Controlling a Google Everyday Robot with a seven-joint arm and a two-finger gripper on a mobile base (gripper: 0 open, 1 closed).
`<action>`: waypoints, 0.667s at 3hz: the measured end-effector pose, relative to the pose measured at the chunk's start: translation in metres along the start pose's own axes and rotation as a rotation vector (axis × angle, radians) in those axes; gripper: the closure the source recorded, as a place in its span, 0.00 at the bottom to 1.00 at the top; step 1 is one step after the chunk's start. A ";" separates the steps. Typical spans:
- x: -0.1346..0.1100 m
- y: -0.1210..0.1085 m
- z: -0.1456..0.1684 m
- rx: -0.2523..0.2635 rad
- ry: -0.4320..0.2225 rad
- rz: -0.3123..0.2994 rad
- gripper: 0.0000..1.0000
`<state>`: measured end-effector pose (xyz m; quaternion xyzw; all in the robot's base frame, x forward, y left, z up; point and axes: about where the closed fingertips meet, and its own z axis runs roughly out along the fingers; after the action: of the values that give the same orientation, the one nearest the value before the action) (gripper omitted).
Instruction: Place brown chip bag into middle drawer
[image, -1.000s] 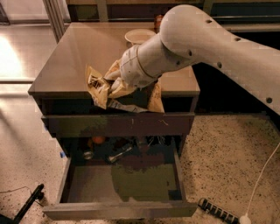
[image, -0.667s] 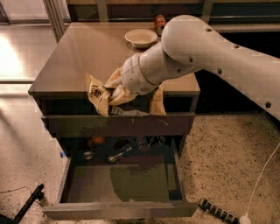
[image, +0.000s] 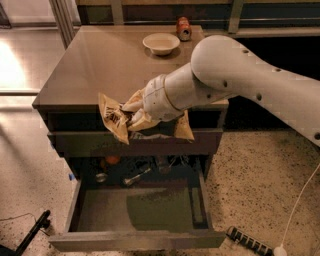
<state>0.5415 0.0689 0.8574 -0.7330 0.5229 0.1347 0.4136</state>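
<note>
My gripper (image: 134, 118) is shut on the brown chip bag (image: 114, 120), a crinkled dark-brown foil bag with tan-yellow ends. The bag hangs in the air at the cabinet's front edge, in front of the closed top drawer front (image: 90, 144). The bag's right end (image: 184, 130) sticks out from under my wrist. Below it the middle drawer (image: 150, 210) is pulled wide open, its flat grey floor bare at the front. My white arm reaches in from the right and hides most of the bag's middle.
A white bowl (image: 161, 43) and a small red-orange can (image: 183, 28) stand at the back of the cabinet top (image: 100, 65). Small items (image: 134, 176) lie in the back of the open drawer. A black bar (image: 32, 232) and a power strip (image: 249, 242) lie on the floor.
My arm has moved down and toward the cabinet front with the bag, from above the top's edge to in front of the top drawer. The bowl and can now show fully.
</note>
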 end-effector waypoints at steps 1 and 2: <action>0.008 0.020 0.001 0.003 -0.018 0.047 1.00; 0.014 0.042 0.001 -0.002 -0.028 0.091 1.00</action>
<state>0.5106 0.0556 0.8279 -0.7069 0.5497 0.1640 0.4138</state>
